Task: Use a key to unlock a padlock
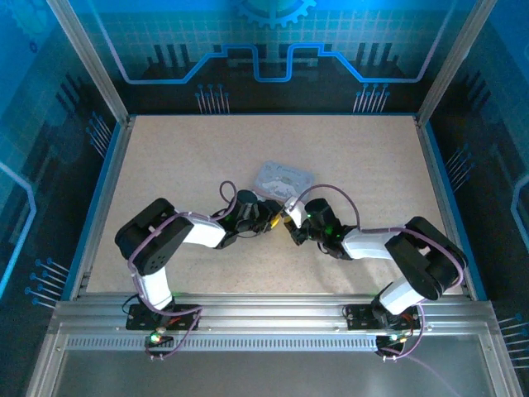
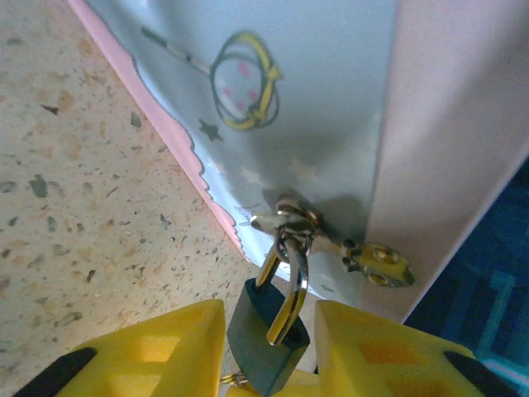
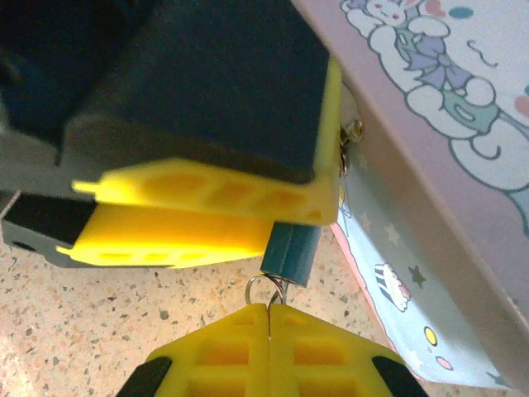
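Padlock (image 2: 263,343) hangs from the tin (image 2: 331,99), long axis twelve-to-six, between the parted fingers of your left claw (image 2: 270,313), with your right claw (image 3: 269,313) at six o'clock below, pinched together on the key (image 3: 266,289) at its base.

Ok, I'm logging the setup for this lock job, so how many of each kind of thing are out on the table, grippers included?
tin: 1
padlock: 1
key ring: 1
grippers: 2, left gripper and right gripper
total: 5
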Tool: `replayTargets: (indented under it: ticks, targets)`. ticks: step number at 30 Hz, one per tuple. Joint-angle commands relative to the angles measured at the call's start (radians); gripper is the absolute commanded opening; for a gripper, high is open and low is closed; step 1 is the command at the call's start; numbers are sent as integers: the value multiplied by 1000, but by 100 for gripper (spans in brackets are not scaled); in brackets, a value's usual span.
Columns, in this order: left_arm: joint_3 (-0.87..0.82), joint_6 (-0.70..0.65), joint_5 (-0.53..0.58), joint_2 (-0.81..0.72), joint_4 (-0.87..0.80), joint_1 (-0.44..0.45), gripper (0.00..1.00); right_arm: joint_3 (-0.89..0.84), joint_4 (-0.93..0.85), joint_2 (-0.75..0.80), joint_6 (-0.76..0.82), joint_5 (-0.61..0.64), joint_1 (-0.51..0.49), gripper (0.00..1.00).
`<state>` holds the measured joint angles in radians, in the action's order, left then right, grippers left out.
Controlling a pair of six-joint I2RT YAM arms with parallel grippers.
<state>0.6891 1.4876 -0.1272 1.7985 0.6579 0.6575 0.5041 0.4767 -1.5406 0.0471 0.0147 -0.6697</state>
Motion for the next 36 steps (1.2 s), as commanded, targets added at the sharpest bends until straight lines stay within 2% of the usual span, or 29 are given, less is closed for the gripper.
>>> replayTargets:
  ticks: [1,9,14,19,22,26,36]
  targets:
    - [-19,-34,-4,-59,-38,-11,39,-26,39,-7,-66,-52,20,0]
    - [-48,-139,31,-197,-201,-48,52,-58,60,7,-155,-119,68,0]
    - [-20,-284,81,-327,-420,-93,61,-90,85,27,-231,-176,124,0]
    - [59,-463,119,-401,-641,-147,75,-87,46,43,-272,-267,187,0]
    - [149,-578,93,-373,-749,-181,80,-60,-38,45,-269,-303,212,0]
    - [280,-703,50,-281,-854,-203,81,-51,-87,41,-280,-299,229,0]
    - [486,-809,-19,-38,-862,-220,84,-34,-148,17,-312,-285,253,0]
